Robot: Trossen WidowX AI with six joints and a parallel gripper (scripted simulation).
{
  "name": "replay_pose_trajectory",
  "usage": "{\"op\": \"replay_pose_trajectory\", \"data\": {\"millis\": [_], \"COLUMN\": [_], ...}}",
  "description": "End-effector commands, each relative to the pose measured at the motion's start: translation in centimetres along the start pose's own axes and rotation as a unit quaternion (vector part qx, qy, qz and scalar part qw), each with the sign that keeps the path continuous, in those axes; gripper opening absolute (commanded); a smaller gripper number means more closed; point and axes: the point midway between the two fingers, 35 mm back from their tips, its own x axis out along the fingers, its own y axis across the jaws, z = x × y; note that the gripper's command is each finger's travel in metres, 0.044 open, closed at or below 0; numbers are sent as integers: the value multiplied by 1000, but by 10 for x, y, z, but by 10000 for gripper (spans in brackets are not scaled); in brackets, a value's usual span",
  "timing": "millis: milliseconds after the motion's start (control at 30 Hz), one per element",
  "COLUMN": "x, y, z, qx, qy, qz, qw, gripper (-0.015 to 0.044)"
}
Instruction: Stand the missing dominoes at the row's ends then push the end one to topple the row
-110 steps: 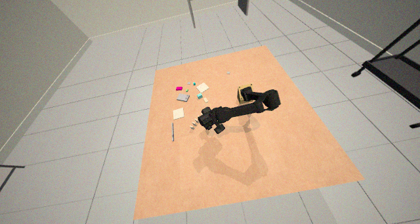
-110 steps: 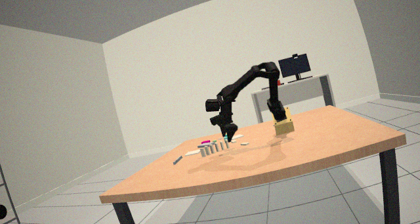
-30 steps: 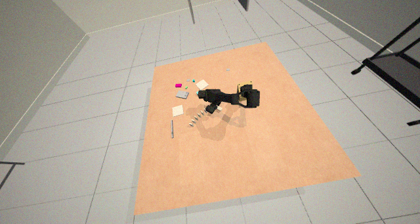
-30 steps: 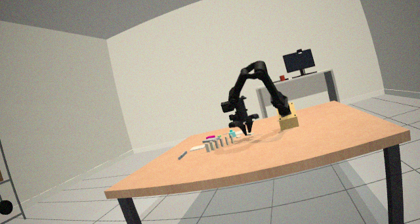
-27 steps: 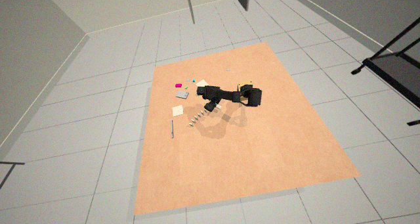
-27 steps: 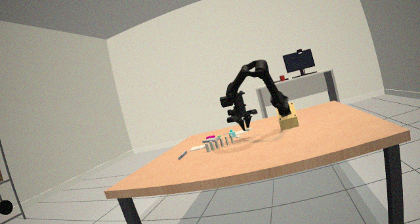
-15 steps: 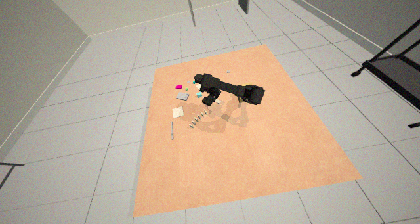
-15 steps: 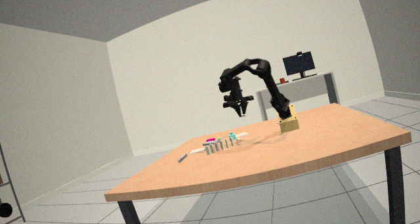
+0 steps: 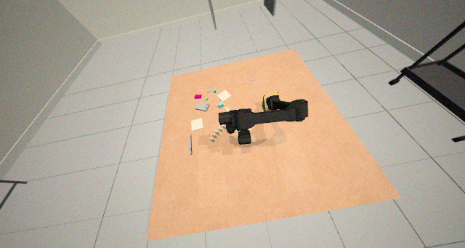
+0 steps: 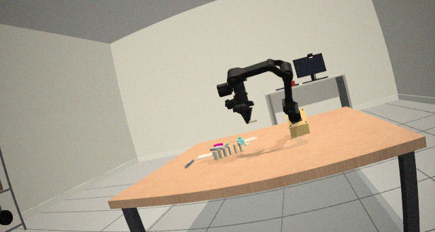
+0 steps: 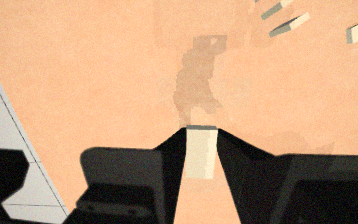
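Several pale dominoes [image 9: 216, 133] [image 10: 224, 151] stand in a slanting row; three of them [image 11: 290, 25] show at the top of the wrist view. My gripper [image 10: 248, 122] is shut on a cream domino [image 10: 253, 121] [image 11: 200, 155], held well above the table and beyond the row's end nearer the robot base. The held domino looks nearly level, sticking out sideways from the fingertips in the exterior view. Another pale piece [image 9: 227, 109] [image 10: 247, 144] lies near the cyan block, probably a loose domino. In the top view the arm hides the fingers and perhaps part of the row.
A cyan block [image 9: 221, 105] [image 10: 240, 141] is close behind the row's near end. A magenta block [image 9: 197, 96], a grey flat box [image 9: 202, 106] and cream squares [image 9: 197, 124] [image 9: 224, 95] lie around. A grey stick [image 9: 190, 145] [image 10: 189, 164] lies beyond the row's far end.
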Motion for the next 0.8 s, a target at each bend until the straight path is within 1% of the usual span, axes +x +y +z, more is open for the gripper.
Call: {"op": "replay_pose_trajectory", "data": {"millis": [0,200,467,767], "x": [-3,0,23,43], "y": [17,16,0,-11], "z": [-10,-10,-8,0], "qx": [-41,-45,-95,-146], "qy": [-1,-2,-28,-83], "qz": [5,-3,-91,-172], "qw": [999,999,991,971], "gripper": [107,107,107,107]}}
